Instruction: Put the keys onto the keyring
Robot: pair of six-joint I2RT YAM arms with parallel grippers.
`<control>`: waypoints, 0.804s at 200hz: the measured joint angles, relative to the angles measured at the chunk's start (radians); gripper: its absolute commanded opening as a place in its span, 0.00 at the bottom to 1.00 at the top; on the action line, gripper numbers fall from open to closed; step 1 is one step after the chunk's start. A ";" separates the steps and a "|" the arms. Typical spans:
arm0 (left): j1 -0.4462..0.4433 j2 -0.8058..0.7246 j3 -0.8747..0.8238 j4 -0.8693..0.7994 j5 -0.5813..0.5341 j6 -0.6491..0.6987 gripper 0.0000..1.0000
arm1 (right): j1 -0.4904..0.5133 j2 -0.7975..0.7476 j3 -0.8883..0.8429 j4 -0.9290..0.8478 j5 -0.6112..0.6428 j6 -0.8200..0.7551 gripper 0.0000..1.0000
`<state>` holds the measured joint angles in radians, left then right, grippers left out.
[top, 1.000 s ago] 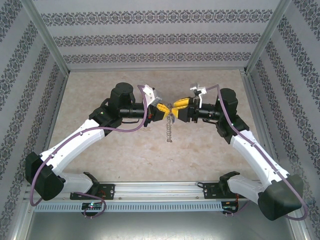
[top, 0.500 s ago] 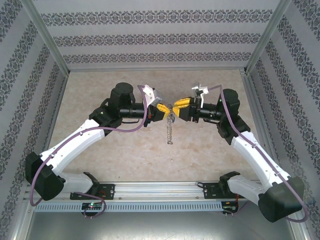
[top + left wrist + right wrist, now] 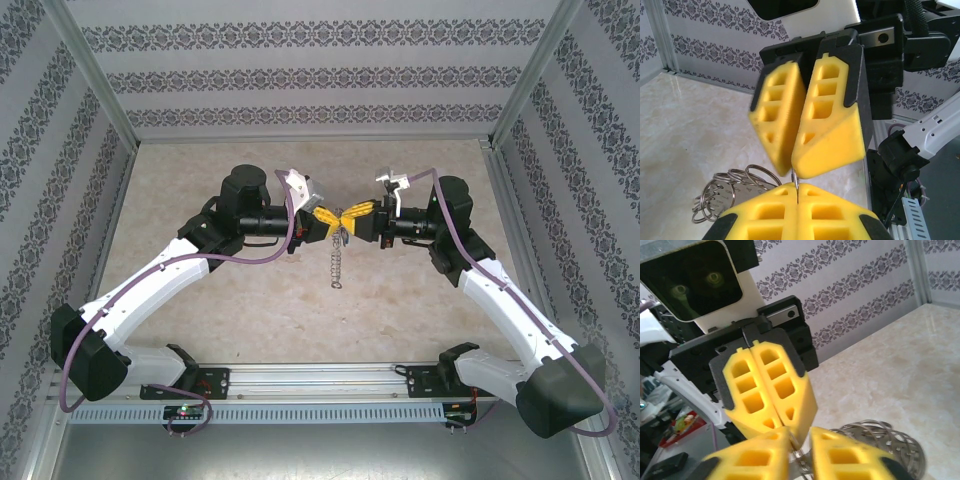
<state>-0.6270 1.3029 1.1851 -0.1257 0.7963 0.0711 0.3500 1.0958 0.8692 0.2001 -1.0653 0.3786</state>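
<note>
Nearest, the left gripper (image 3: 797, 192) is fully closed, and a thin silver wire of the keyring (image 3: 722, 195) goes into the seam between its yellow fingers. Just beyond it, tip against tip, the right gripper (image 3: 791, 167) is drawing its fingers together. They are still closing on the same thin wire, so it looks almost pinched from both sides. I judge that only the left gripper holds the keyring yet, and a hold by both is needed before a gap in it can be pulled open for a key. Behind the fingers, the bunch of small silver rings hangs down and to the side, above the marbled tabletop (image 3: 690, 125) and not resting on it. One second ago the right gripper was spread wide in a V around the top of the loop. The left gripper was already closed, and the hanging chain is at nearly the same place.
</note>
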 measured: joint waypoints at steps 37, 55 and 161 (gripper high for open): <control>0.001 0.003 0.000 -0.001 -0.012 0.000 0.00 | 0.000 0.000 0.002 -0.006 -0.017 -0.014 0.00; 0.000 0.008 0.000 -0.001 -0.026 0.000 0.05 | 0.000 0.002 0.002 -0.017 -0.013 -0.024 0.00; 0.129 0.037 0.123 -0.074 -0.156 0.100 0.46 | -0.036 0.193 0.206 -0.265 0.012 -0.197 0.00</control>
<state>-0.4980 1.3399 1.3083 -0.2001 0.6403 0.1711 0.3138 1.2888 1.0752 -0.0647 -1.0534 0.1818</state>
